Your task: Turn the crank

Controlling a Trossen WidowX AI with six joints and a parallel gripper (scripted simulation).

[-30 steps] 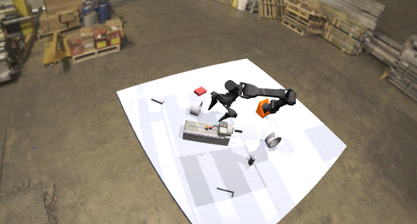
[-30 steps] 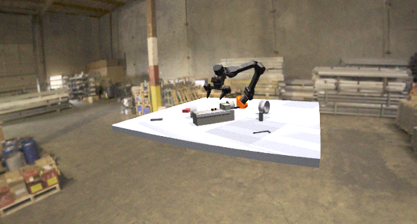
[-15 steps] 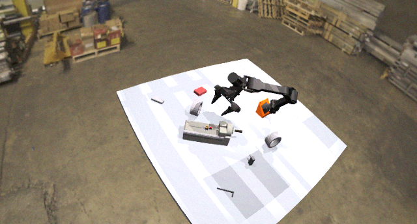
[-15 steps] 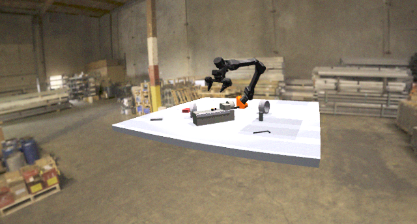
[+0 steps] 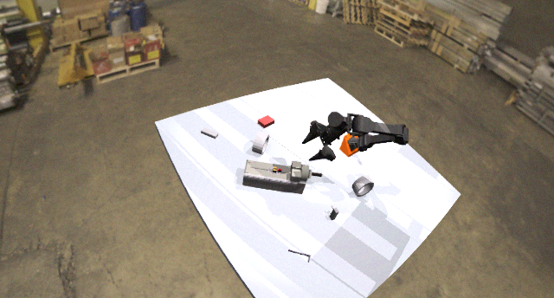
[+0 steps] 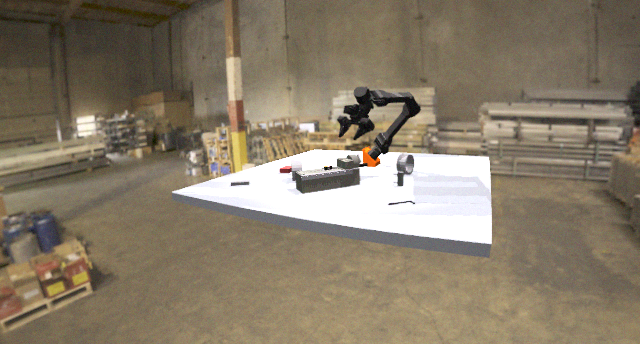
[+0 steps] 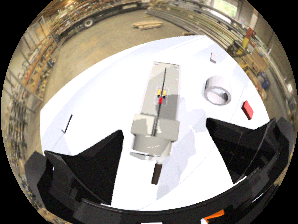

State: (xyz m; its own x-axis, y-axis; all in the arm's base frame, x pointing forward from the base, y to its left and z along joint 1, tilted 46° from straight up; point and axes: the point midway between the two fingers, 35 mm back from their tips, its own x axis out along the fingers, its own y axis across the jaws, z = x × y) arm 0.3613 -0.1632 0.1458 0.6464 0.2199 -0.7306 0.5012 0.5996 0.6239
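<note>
Claw (image 5: 319, 145) spread wide, empty — hangs above crank machine (image 5: 275, 175) w/ red pointer (image 5: 280, 170).

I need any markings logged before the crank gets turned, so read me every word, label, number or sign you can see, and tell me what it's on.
No readable text in any view.
The machine: small red and yellow marks on its slide, no lettering visible.
Boxes on the pallet: red and yellow patches, too blurred to read.

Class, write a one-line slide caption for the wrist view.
Open gripper hovers above the crank machine, its handle untouched.
</note>
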